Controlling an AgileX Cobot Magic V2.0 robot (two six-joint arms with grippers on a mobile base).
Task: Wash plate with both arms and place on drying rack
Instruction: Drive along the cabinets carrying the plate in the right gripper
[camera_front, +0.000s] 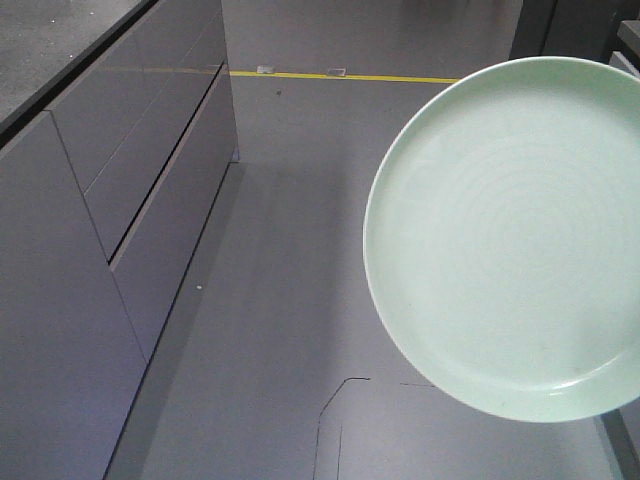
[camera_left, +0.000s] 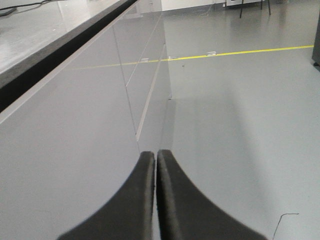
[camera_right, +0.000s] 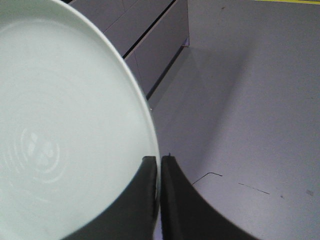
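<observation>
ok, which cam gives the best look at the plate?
Exterior front-facing: nearly the whole plate, face-on. Right wrist shows only part of it, rim pinched in the right gripper. Left wrist shows none of it.

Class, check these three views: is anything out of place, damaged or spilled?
No damage or spill. One oddity: the plate hangs above the floor, pinched at its rim by the right gripper, beside the cabinets. The left gripper is shut, empty.

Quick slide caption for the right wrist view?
Right gripper pinches the mint-green plate by its rim above grey floor.
</observation>
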